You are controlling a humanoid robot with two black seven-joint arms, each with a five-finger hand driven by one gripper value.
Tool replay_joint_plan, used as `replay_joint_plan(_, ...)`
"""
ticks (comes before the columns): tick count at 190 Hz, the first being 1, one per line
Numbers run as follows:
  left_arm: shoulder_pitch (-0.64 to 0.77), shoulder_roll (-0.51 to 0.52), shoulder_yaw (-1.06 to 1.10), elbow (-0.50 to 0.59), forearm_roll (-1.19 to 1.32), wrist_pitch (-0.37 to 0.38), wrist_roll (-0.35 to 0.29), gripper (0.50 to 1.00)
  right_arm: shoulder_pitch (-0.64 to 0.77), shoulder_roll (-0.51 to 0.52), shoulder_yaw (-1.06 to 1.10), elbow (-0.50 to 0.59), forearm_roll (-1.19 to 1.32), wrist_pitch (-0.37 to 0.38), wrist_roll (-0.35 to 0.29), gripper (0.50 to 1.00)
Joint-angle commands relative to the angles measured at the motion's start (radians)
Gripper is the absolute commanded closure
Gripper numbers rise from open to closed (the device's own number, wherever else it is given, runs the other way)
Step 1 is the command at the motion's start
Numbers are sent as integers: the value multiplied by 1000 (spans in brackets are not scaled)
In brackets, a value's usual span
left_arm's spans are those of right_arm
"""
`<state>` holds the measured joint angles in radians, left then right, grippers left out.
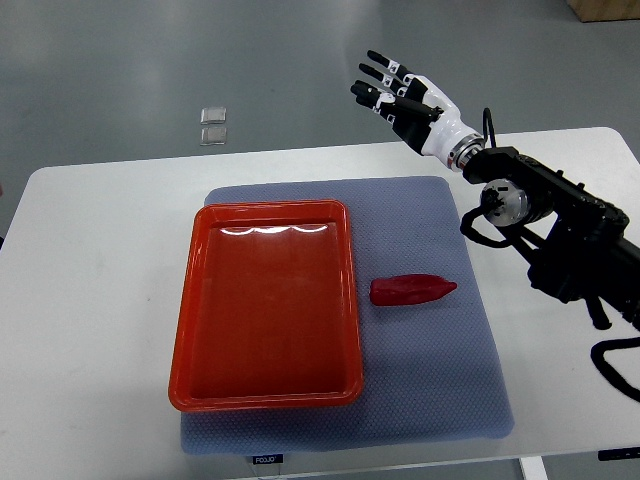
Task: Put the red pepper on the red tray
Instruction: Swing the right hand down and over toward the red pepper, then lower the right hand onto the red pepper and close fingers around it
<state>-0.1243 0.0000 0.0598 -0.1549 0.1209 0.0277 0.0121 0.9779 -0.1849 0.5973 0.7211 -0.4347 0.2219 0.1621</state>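
the right hand (400,95) hung above the far edge of the white table (90,290), its arm (560,230) reaching in from the right side of the picture and running up toward the top centre. its fingers (378,72) were stretched out straight and slightly fanned, with narrow gaps between them, pointing away toward the grey floor (120,70) beyond the table. the thumb lay dark along the palm's near side. the hand held nothing and touched nothing; it was well apart from the pepper and the tray alike. the red pepper (412,290) lay on its side on the blue-grey mat (440,390), just beside the right rim of the red tray (190,300) but not touching it, its narrow tip pointing right. the tray sat on the left part of the same mat, long side running away from the robot, its inside bare and glossy with light glare near the far wall. the mat covered the middle of the table. two small clear square pieces (214,124) lay on the floor past the table's far edge, one just behind the other. a black cable looped near the arm's lower joint at the right edge.
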Motion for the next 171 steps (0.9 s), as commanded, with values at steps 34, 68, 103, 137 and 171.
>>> replay_joint_plan(34, 0, 0, -2, -2, 0, -3, 0, 500, 199, -312, -419, 354, -153, 74, -81, 589)
replay_joint_plan(68, 0, 0, -2, -2, 0, -5, 0, 500, 128, -441, -430, 554, -157, 73, -90, 591)
replay_joint_plan(103, 0, 0, -2, -2, 0, -5, 0, 500, 33, -476, -427, 615, -257, 51, -65, 591)
replay_joint_plan(137, 0, 0, 2, 0, 0, -5, 0, 500, -56, -470, -427, 624, -438, -45, 46, 591)
replay_joint_plan(171, 0, 0, 0, 0, 0, -5, 2, 500, -77, -469, -427, 623, -498, -61, 54, 591)
